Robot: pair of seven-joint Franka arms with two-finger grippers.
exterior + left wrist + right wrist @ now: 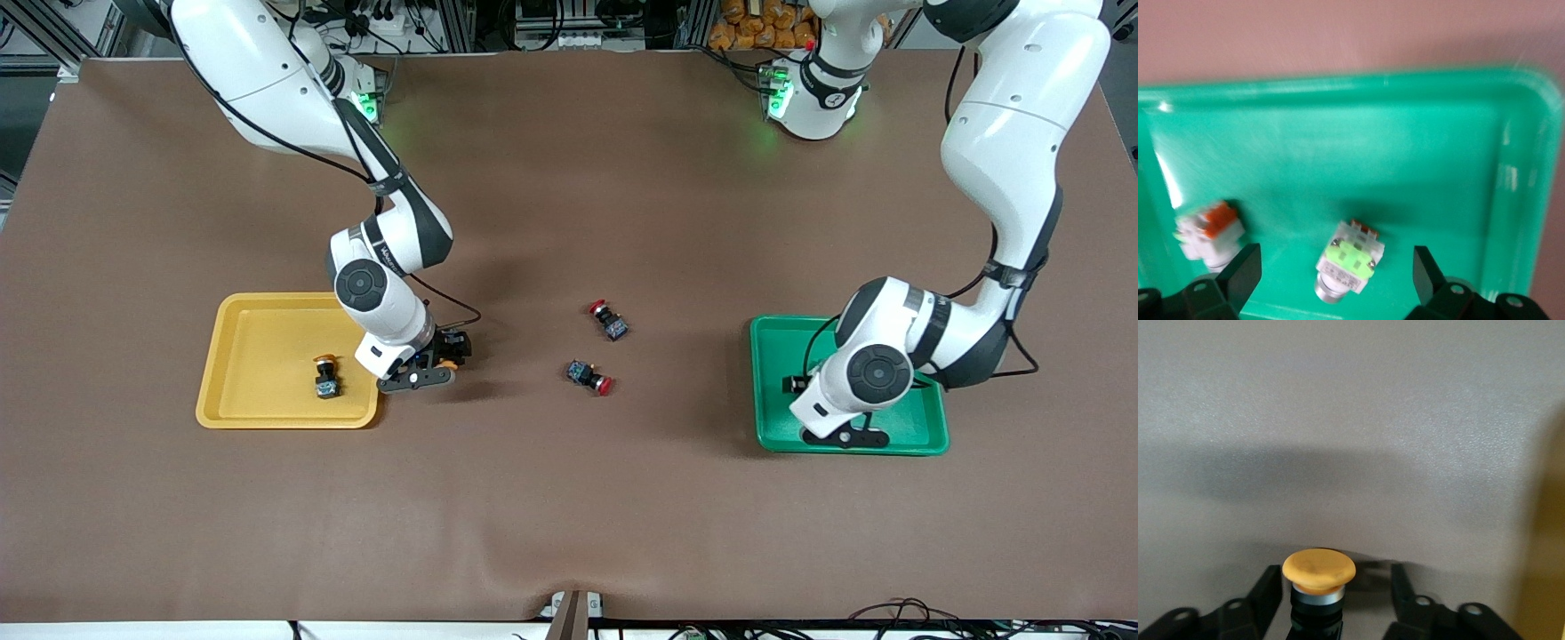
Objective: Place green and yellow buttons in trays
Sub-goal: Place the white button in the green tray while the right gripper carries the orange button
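Note:
The yellow tray [267,338] lies toward the right arm's end of the table and holds one yellow button [326,378]. My right gripper [438,362] is low over the table beside that tray. It is open around the second yellow button [1319,572], which is close to one finger [1271,587]. The green tray [925,427] lies toward the left arm's end. My left gripper [845,436] is low over it, open [1336,257]. A green button [1350,263] lies in the tray [1371,153] between its fingers. The other green button [1208,230] lies beside it in the tray.
Two black-and-blue switches with red caps [609,320] [589,376] lie on the brown mat between the two trays. Each arm's body hangs over its own tray.

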